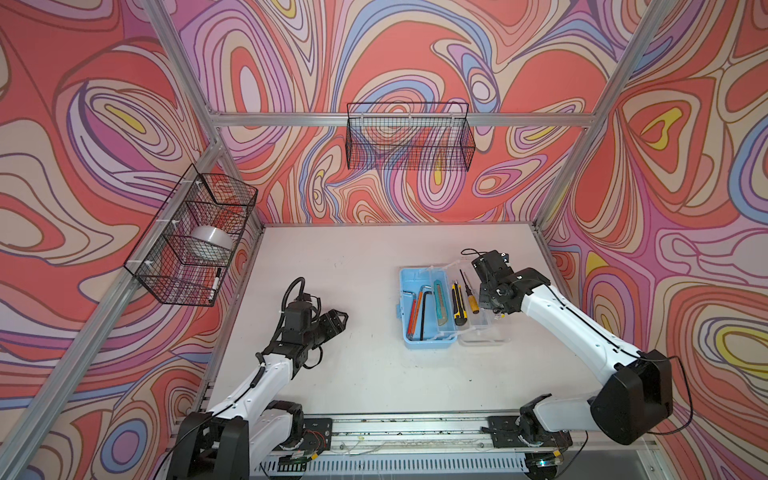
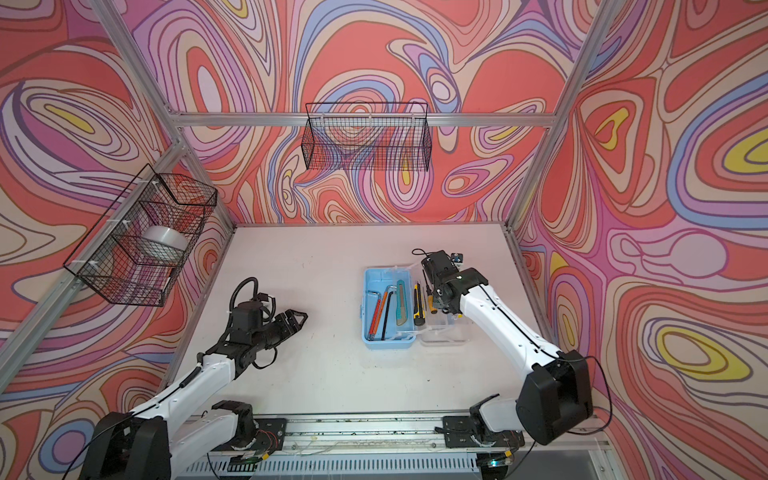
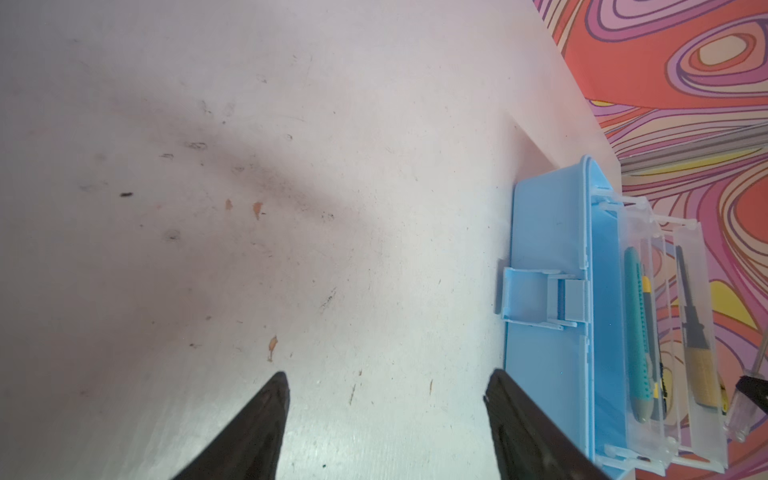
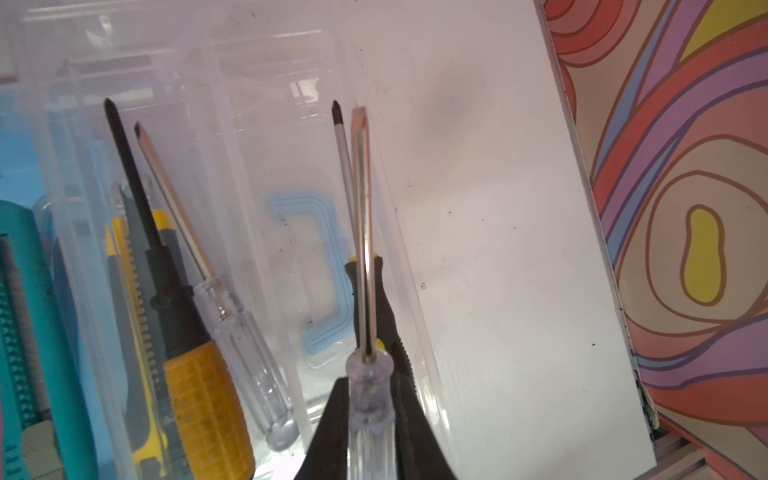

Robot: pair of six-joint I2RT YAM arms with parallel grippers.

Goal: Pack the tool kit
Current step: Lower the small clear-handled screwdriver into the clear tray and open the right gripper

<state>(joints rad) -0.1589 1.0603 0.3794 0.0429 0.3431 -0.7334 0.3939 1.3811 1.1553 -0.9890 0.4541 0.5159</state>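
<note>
Black and spread wide, the left gripper (image 1: pixel 334 322) hovered empty above the white tabletop (image 1: pixel 353 374), well apart from the kit; nothing doing on that side.

Moving right, the small rectangular light-blue plastic box (image 1: pixel 430 344) sat open on the table, and its base was already stocked. A red-handled tool (image 1: pixel 411 313), an orange hex key (image 1: pixel 417 291) and a black hex key (image 1: pixel 423 311) lay side by side, with the teal utility knife (image 1: pixel 441 303) along the base's right edge. The blue latch (image 3: pixel 540 295) on the left wall hung undone.

Next over, the clear plastic lid (image 1: pixel 484 334) lay folded open just beside the base. In it rested the yellow-and-black utility knife (image 1: pixel 458 305), the yellow-handled screwdriver (image 1: pixel 471 297) and, in the right wrist view, a clear-handled screwdriver (image 4: pixel 249 345).

Furthest right, the right gripper (image 4: pixel 369 399) was clenched on a second clear-handled screwdriver (image 4: pixel 365 249), carried above the lid's outer edge. Beneath it lay a black-and-yellow-handled screwdriver (image 4: pixel 386 299); whether inside the lid or on its rim, I couldn't tell.

By my reading, the packing was well along: no loose tool showed on the open table in either top view. What looked left was setting that screwdriver down, swinging the lid over and fastening the latch.
</note>
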